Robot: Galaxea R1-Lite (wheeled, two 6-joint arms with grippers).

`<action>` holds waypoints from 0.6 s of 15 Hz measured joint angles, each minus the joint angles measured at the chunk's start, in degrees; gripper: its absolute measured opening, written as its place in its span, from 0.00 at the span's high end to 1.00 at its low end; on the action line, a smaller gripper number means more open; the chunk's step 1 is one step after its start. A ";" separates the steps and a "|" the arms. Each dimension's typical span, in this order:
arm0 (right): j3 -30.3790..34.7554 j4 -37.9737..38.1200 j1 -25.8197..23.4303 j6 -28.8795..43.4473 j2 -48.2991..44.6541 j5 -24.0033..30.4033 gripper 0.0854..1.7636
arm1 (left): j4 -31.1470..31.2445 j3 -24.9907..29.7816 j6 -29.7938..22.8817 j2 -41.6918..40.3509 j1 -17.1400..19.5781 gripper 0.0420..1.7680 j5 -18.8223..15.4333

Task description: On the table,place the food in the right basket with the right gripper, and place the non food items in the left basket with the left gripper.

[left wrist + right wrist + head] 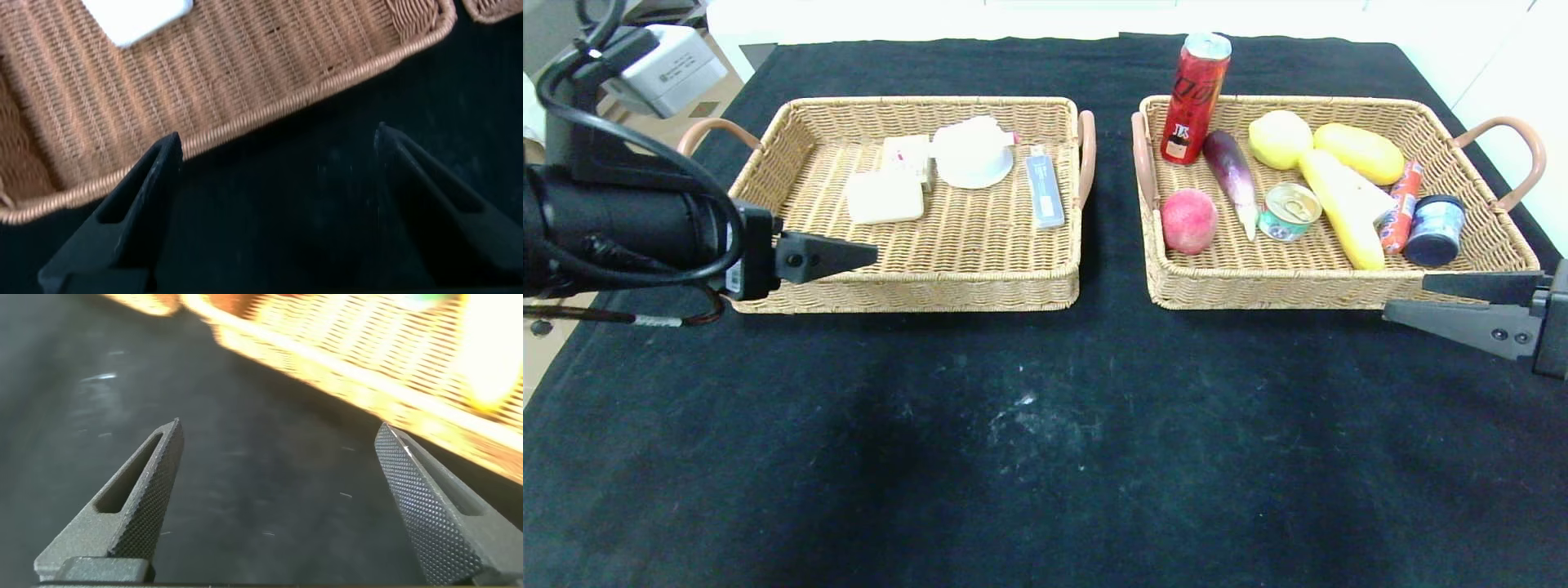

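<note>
- The left end effector hangs released at the near left corner of the left basket; in the left wrist view its two fingers stand wide apart with nothing between them, over the black worktop just beside the basket's near rim.
- Beyond that end effector, inside the left basket, lie a cream soap bar, a small white box, a white round dish-like item and a grey-blue flat stick. The soap bar is the nearest of them to the end effector.
- The right end effector hangs released just beside the near right corner of the right basket; the right wrist view shows its fingers spread, holding nothing, with the basket's near wall ahead of them.
- Beyond this end effector, inside the right basket, a red can stands upright at the far corner most distant from it, with a purple eggplant and a peach near that can.
- Closer to the right end effector lie a dark round tin, a red sausage stick, a long yellow piece of food, a closed small can, a yellow potato-like item and a pale yellow fruit.
</note>
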 joint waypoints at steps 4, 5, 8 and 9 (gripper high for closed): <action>0.60 0.07 -2.47 -0.22 -0.24 -5.62 0.03 | 0.07 10.22 -0.24 -10.18 0.88 0.04 0.11; 0.99 0.11 -3.35 -0.20 -0.95 -5.73 0.03 | 0.05 12.53 -0.18 -13.03 1.35 0.04 0.21; 3.66 0.20 -5.53 0.09 -5.47 -5.60 0.03 | 0.27 17.80 0.20 -21.37 2.86 0.04 0.49; 5.01 0.27 -5.95 0.18 -7.44 -5.56 0.03 | 0.49 19.43 0.52 -24.65 3.19 0.04 0.71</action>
